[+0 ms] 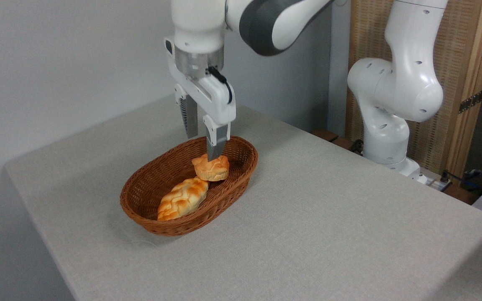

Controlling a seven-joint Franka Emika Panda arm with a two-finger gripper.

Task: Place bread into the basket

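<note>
Nearest the camera: grey cloth-covered table [329,217], bare across its front and right.

Left of centre on the table: basket [149,217], oval, brown woven wicker, shallow, flared sides.

Within the basket, near end: braided loaf [182,198], long oval, golden with paler seams, lying along the basket's length.

Within the basket, far end: bread [211,167], small round knotted bun, glossy golden-orange crust, paler base. Rests on the basket floor by the far wall, touching the far tip of the braided loaf.

Above the bun: gripper [203,144], white body with grey fingers [215,146], pointing down. Fingers spread apart, grasping nothing; the nearer fingertip overlaps the bun's top edge in view, and contact cannot be told.

Behind, right: white arm base [385,138] at the table's far edge, before a wooden-framed woven panel [460,83].

Markings: no legible writing or brand.
</note>
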